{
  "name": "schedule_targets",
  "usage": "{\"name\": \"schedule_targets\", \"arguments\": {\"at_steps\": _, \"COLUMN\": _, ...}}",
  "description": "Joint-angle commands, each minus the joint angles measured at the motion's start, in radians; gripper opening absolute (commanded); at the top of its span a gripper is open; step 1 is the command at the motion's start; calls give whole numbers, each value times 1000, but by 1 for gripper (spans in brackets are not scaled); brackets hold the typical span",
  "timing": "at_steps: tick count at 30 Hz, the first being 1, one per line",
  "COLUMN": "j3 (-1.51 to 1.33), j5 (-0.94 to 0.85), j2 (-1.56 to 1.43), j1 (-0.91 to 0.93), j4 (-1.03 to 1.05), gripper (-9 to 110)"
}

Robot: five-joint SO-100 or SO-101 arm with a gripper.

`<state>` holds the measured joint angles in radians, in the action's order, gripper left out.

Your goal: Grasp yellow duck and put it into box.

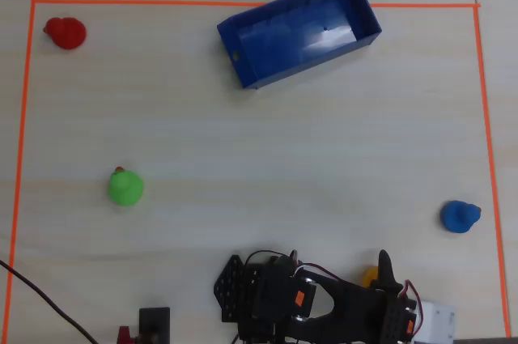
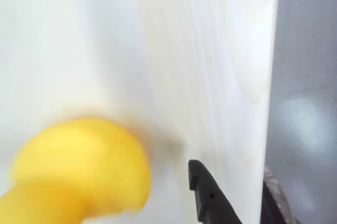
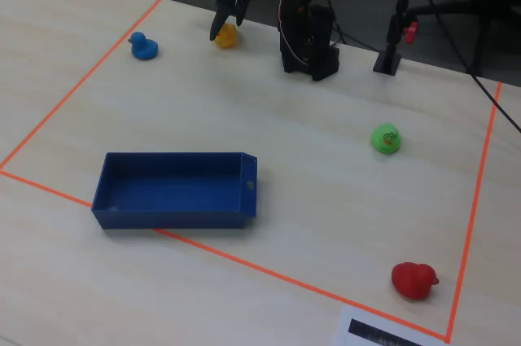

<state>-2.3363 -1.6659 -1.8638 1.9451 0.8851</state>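
Yellow and rounded, the small rubber duck sits on the pale wooden table right at the black 2-finger gripper, far from the dark-blue rectangular open-top box. In the wrist view the duck lies left of 1 finger; the jaws are open.

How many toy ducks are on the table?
4: red duck top-left corner overhead, green duck left, blue duck right, yellow duck partly hidden by the end effector.
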Motion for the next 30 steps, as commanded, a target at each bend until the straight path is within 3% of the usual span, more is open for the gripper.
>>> {"name": "schedule_targets", "arguments": {"at_steps": 1, "j3": -34, "j5": -28, "j2": -3, "j1": 17, "j4": -97, "gripper": 54}}
{"name": "schedule_targets", "arguments": {"at_steps": 4, "j3": -35, "j5": -29, "j2": -2, "j1": -20, "j4": -104, "gripper": 34}}
{"name": "schedule_targets", "arguments": {"at_steps": 6, "j3": -34, "j5": -23, "j2": -9, "j1": -52, "j4": -114, "gripper": 10}}
{"name": "schedule_targets", "arguments": {"at_steps": 9, "j3": -28, "j5": -23, "j2": -17, "j1": -69, "j4": -123, "gripper": 2}}
{"name": "schedule_targets", "arguments": {"at_steps": 19, "j3": 74, "j5": 92, "j2": 14, "j1": -94, "j4": -144, "gripper": 0}}
{"name": "schedule_targets", "arguments": {"at_steps": 24, "j3": 353, "j5": 270, "j2": -6, "j1": -176, "j4": 169, "gripper": 0}}
{"name": "schedule_targets", "arguments": {"at_steps": 30, "j3": 739, "j5": 552, "j2": -120, "j1": -545, "j4": 541, "gripper": 0}}
